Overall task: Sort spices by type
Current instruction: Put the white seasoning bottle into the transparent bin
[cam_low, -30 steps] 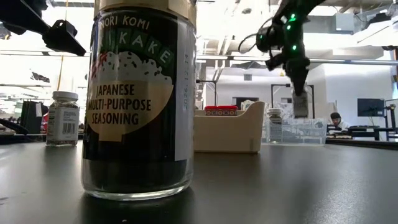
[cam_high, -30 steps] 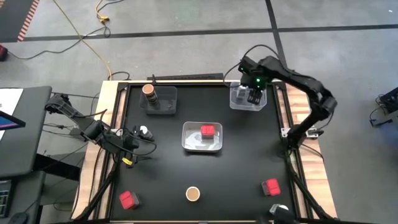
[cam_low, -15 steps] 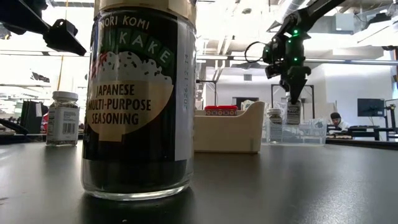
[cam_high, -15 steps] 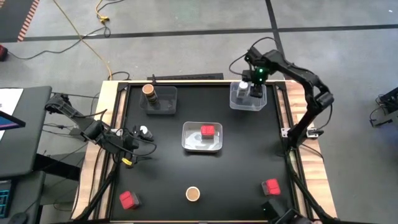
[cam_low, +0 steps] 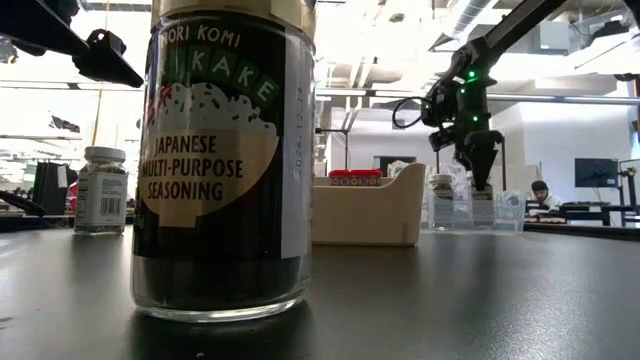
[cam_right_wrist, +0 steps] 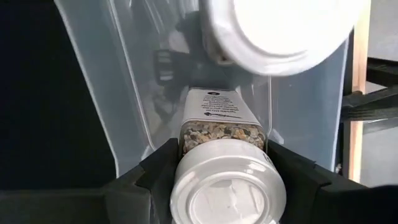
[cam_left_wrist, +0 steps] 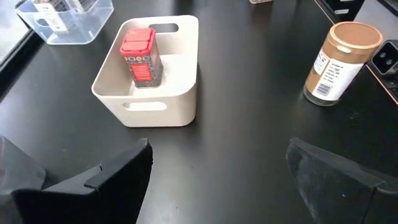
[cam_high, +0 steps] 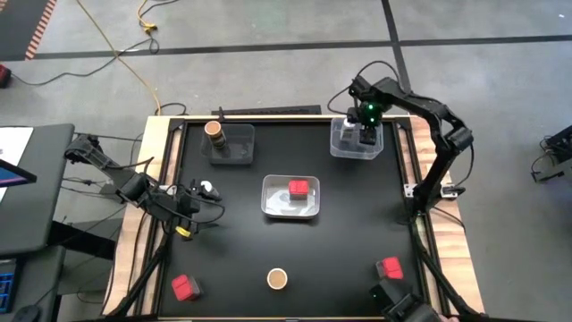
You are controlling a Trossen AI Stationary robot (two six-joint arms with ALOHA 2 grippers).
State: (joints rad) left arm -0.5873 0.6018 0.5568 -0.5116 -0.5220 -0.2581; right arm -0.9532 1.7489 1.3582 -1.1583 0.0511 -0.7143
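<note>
My right gripper (cam_high: 365, 136), fingers clamped on a white-lidded jar (cam_right_wrist: 227, 180), hangs over the clear tray (cam_high: 338, 148) at upper right – next I should lower, release – left gripper (cam_left_wrist: 217, 168) waits wide

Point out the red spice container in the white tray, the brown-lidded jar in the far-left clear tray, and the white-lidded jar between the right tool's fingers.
red spice container (cam_left_wrist: 140, 55), left wrist view, on its front label.
brown-lidded jar (cam_high: 214, 131), high view, on its lid.
white-lidded jar (cam_right_wrist: 227, 190), right wrist view, on its white lid.
</note>
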